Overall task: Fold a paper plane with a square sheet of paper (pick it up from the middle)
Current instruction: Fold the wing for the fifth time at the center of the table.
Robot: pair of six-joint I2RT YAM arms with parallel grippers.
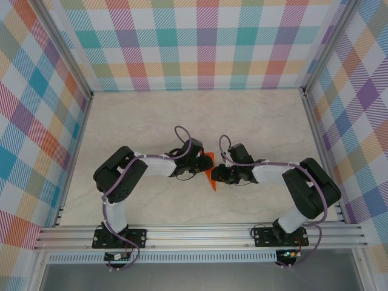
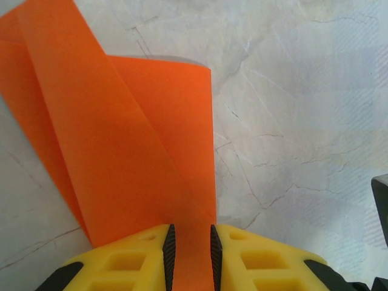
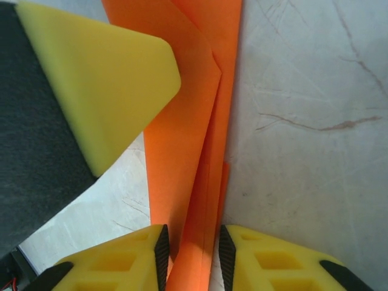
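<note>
A: Marble table (image 1: 254,121), plaid walls (image 1: 200,42). Top view: paper (image 1: 210,177) at centre, arms converging on it.

B: Left wrist: left gripper (image 2: 193,233) at 6 o'clock, jaws astride the folded paper (image 2: 121,151). Whether it pinches, can't tell.

A: Right wrist: right gripper (image 3: 193,236) has its jaws apart, paper (image 3: 194,121) loose between them, running to 12 o'clock. Likely each end is steadied for creasing.

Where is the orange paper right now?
In the top view the folded bright orange paper sheet lies near the middle of the table, between the left gripper and right gripper; each wrist view shows it between that gripper's yellow fingers.

Matt orange paper (image 2: 121,151) (sharply creased); smooth, marble-veined tabletop (image 2: 297,121)
</note>
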